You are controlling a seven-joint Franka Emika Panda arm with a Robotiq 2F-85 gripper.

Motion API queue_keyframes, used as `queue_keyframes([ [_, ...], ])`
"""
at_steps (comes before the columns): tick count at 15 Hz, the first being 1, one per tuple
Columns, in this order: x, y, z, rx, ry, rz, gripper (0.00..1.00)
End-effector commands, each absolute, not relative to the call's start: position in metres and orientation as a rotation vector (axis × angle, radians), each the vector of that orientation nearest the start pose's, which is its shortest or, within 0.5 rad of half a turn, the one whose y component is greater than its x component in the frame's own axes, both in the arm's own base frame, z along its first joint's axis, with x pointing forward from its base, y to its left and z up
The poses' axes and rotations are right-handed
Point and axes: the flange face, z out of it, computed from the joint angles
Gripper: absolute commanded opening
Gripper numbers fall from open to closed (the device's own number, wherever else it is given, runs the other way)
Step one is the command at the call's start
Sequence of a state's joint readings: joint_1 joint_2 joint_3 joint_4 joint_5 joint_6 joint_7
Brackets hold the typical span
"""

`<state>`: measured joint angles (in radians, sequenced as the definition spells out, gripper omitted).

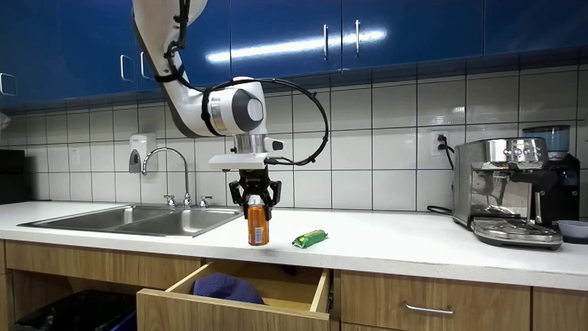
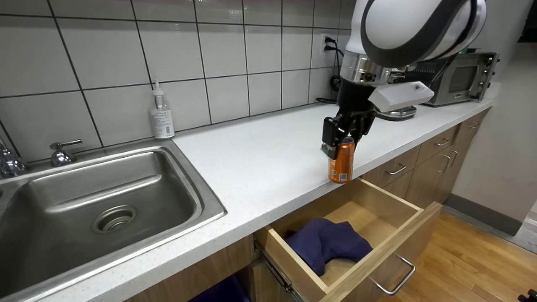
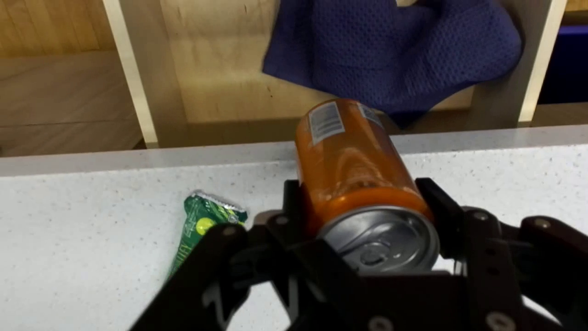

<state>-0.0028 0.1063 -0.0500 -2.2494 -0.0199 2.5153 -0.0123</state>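
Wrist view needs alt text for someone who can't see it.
A black gripper holds an orange drink can, its silver top facing the camera. A green-wrapped snack bar lies to the left on a speckled white countertop; at upper right, a purple cloth lies in an open drawer.

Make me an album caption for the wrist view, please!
The gripper holds an orange can; a green packet lies on the counter, a purple-blue cloth in the drawer.
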Motion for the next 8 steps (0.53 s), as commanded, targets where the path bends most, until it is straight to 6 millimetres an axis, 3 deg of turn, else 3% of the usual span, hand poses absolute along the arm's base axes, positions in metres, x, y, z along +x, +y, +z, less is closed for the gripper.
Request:
queue_keyframes([
  [1,0.525,-0.04,0.34,-3.177,0.038,-0.233,0.38],
  [8,0.514,-0.058,0.319,-3.199,0.061,-0.196,0.38],
])
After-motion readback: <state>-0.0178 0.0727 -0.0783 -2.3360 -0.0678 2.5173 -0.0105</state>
